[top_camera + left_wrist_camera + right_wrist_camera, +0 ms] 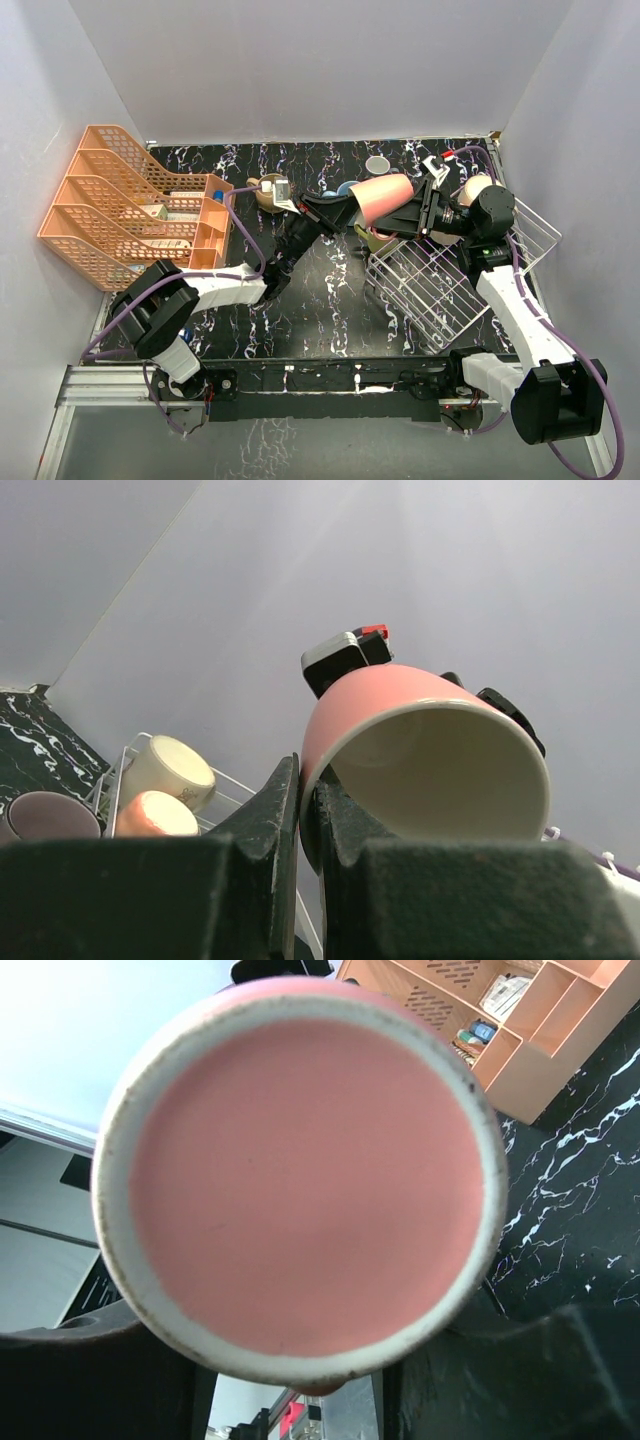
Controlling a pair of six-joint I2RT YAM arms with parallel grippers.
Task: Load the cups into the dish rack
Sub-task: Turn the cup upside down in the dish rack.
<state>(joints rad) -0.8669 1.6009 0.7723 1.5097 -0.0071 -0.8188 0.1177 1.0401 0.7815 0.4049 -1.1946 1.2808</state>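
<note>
Item: pink cup [385, 195], lying sideways in mid-air between both grippers. Left gripper [308, 810] is pinching the rim wall. Right gripper [422, 207] is straddling the base; whether it is gripping cannot be told. Handling: be confirming the right grasp before loosening the left. Dish rack [430, 290] is waiting beneath the right gripper.

Black marbled surface [320, 310]: orange tray organizer [130, 215] on L, white wire dish rack [440, 290] on R, small grey cup [377, 165] + tan mug [266, 192] far-mid.
</note>
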